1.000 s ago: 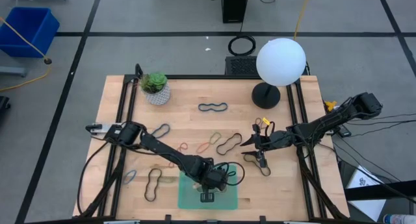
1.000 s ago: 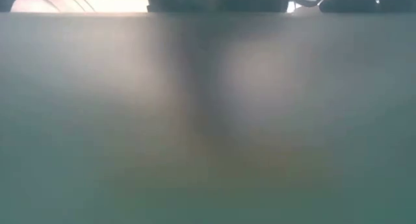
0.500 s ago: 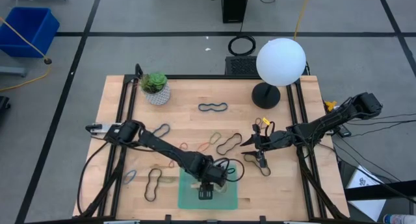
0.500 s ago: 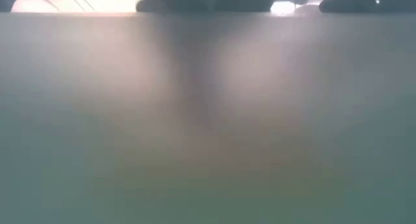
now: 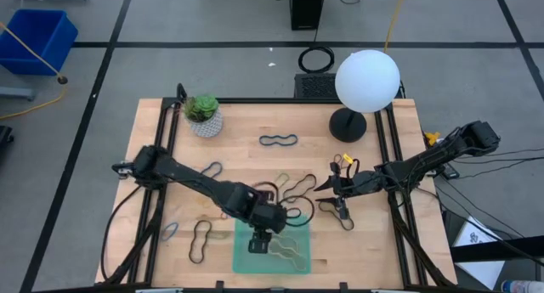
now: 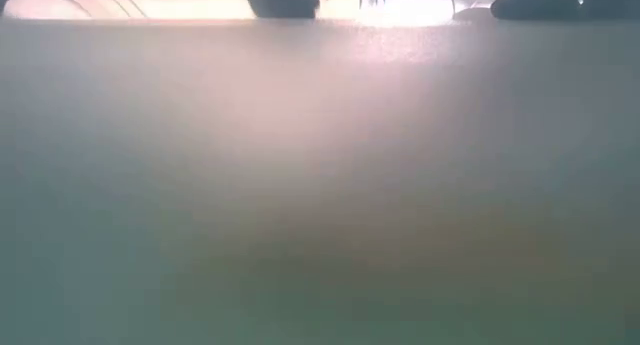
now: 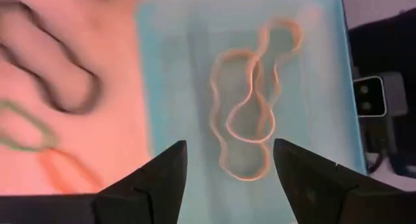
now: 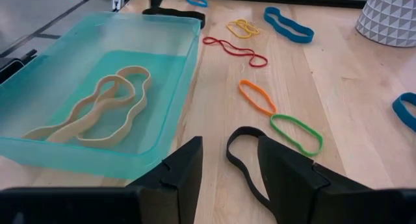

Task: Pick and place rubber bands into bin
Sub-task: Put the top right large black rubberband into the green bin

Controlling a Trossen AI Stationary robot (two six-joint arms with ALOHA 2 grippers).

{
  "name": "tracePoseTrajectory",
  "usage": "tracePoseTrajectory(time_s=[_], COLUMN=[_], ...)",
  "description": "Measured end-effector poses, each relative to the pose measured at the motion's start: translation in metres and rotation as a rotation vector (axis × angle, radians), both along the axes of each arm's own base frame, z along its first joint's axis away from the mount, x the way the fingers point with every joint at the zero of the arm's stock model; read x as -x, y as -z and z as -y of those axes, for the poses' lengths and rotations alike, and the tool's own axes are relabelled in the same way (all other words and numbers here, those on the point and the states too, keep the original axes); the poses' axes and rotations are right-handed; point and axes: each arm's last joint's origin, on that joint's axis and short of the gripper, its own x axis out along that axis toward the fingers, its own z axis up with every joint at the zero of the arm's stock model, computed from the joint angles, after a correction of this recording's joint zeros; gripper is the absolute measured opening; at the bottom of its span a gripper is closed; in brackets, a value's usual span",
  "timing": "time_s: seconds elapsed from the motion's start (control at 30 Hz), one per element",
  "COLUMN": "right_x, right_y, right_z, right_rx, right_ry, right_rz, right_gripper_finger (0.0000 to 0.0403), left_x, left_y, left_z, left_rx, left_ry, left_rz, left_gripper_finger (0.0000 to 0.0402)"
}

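The bin (image 5: pixel 240 264) is a shallow green tray at the table's near middle. Tan rubber bands (image 5: pixel 293 255) lie loose on its floor. My left gripper (image 5: pixel 261 240) hangs open above the bin's far left part. In the left wrist view its open fingers (image 7: pixel 227 185) frame the tan bands (image 7: pixel 250 113) below and touch nothing. My right gripper (image 5: pixel 323 188) waits open, right of the bin. A black rubber band (image 8: pixel 242 156) lies on the table in front of its fingers (image 8: pixel 227 178). More rubber bands lie scattered on the wood.
Red (image 8: pixel 235 50), yellow (image 8: pixel 244 27), blue (image 8: pixel 288 24), orange (image 8: pixel 257 96) and green (image 8: pixel 297 132) bands lie beyond the bin. A blue band (image 5: pixel 279 141) lies toward the far edge. A potted plant (image 5: pixel 203 115) and a white globe lamp (image 5: pixel 367 79) stand at the back.
My left gripper has risen from the bin's floor and drawn back a little toward the table's far left. The tan bands, hidden under it before, now lie free in the bin. My right arm has kept still.
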Motion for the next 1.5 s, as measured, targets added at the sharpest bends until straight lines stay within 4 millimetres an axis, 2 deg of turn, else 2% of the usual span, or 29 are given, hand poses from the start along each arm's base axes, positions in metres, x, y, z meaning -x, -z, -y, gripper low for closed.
tracePoseTrajectory(time_s=[0.13,0.37,0.47,0.53,0.63,0.77,1.1,1.27,1.5], right_x=[0.0,-0.001,-0.001,-0.001,-0.001,-0.001,-0.001,-0.002,-0.002], right_y=[0.0,-0.002,-0.002,-0.002,-0.002,-0.002,-0.003,-0.004,-0.004], right_z=[0.0,0.0,0.0,0.0,0.0,0.0,-0.001,-0.001,-0.001], right_rx=[0.0,-0.006,-0.007,-0.007,-0.007,-0.008,-0.036,-0.04,-0.04], right_ry=[0.0,0.0,0.0,0.0,0.0,-0.002,0.008,0.008,0.008], right_rz=[0.0,0.017,0.021,0.021,0.021,0.021,0.029,0.04,0.039], right_gripper_finger=[0.0141,0.0141,0.0141,0.0141,0.0141,0.0141,0.0141,0.0141,0.0141], left_x=[0.019,0.064,0.085,0.1,0.118,0.142,0.201,0.218,0.235], left_y=[-0.038,-0.105,-0.122,-0.127,-0.12,-0.1,-0.021,0.013,0.049], left_z=[-0.013,-0.036,-0.046,-0.052,-0.06,-0.07,-0.091,-0.097,-0.104], left_rx=[-0.086,-0.189,-0.236,-0.243,-0.238,-0.212,-0.088,-0.052,-0.019], left_ry=[-0.031,-0.056,-0.068,-0.083,-0.096,-0.12,-0.202,-0.212,-0.217], left_rz=[0.102,0.309,0.362,0.386,0.415,0.495,0.651,0.741,0.843], left_gripper_finger=[0.0237,0.0237,0.0237,0.0237,0.0237,0.0237,0.0237,0.0237,0.0237])
